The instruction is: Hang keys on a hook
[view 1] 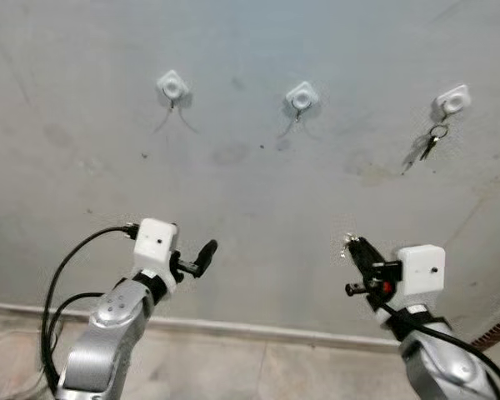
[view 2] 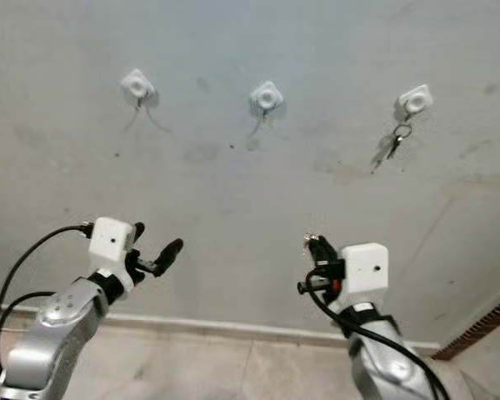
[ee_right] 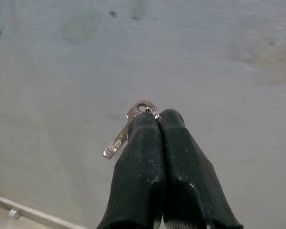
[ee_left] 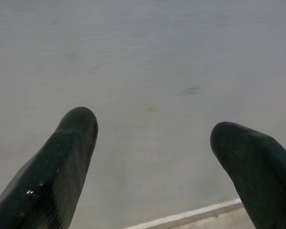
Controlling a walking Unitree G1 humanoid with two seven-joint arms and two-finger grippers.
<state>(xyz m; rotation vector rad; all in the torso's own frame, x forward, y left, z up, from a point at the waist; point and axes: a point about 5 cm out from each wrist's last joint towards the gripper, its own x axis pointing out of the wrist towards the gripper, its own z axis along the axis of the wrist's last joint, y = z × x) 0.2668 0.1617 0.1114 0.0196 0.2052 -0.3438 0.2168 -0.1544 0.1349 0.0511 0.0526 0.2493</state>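
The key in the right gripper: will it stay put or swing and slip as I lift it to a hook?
The key is pinched only near its ring by the shut right gripper, so its blade probably pivots as the arm moves. It looks thin, smooth metal: likely light but slippery. The ring barely pokes past the fingertips, so threading a hook may prove fiddly.

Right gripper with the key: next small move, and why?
Probably raise the right gripper toward the middle hook. Its jaws are shut on the key, well below the row of hooks; the right hook already carries keys, while the middle one looks free and nearest.
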